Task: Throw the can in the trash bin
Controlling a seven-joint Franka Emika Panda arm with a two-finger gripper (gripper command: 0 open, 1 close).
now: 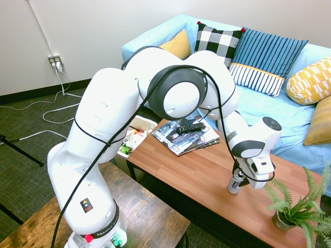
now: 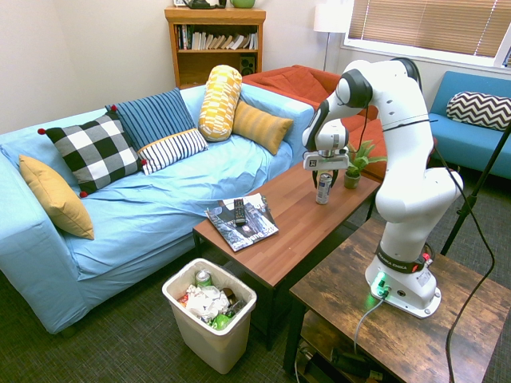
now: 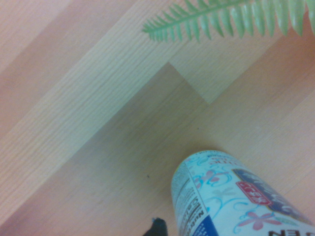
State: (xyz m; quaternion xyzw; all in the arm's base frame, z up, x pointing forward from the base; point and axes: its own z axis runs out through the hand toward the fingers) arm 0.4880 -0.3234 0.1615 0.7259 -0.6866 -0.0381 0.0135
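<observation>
Can [image 2: 323,188] seen upright on the table [image 2: 295,227], right of centre in the second exterior frame, beside the plant [image 2: 355,163]. Gripper [image 2: 323,177] is set down over its top; it is not yet clamped. Bin [image 2: 209,319], lower centre, sits well apart. Lift, carry and drop judged outstanding.

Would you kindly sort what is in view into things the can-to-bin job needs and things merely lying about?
Needed:
can, upright on the table, under the tool
bin, on the floor by the table's end, already holding rubbish

Lying about:
magazines
remote on the magazines
plant
sofa and cushions
</observation>
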